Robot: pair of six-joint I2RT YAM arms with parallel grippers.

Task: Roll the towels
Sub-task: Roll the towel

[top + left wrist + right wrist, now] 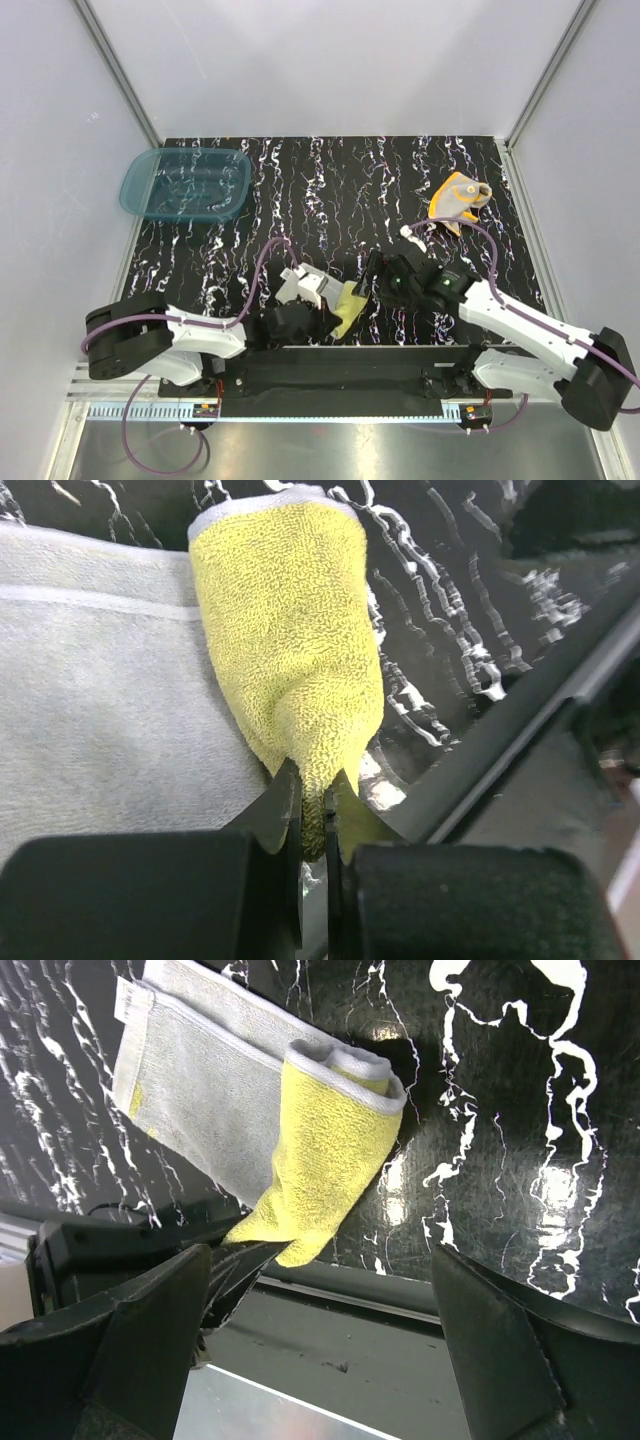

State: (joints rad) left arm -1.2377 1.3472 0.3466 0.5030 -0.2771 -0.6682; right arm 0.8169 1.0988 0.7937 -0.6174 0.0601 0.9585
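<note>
The pale yellow towel (347, 307) lies at the mat's near edge, its yellow corner folded over its grey-beige side (90, 710); it also shows in the right wrist view (330, 1150). My left gripper (314, 820) is shut on the yellow corner (300, 640) and shows in the top view (318, 318). My right gripper (320, 1340) is open and empty, just right of that towel in the top view (375, 270). The orange towel (457, 198) lies crumpled at the far right, grey-beige side partly showing.
A translucent teal basin (186, 184) stands at the mat's far left corner. The black mounting rail (350, 370) runs along the near edge, right beside the yellow towel. White walls and metal frame posts enclose the black marbled mat (330, 190).
</note>
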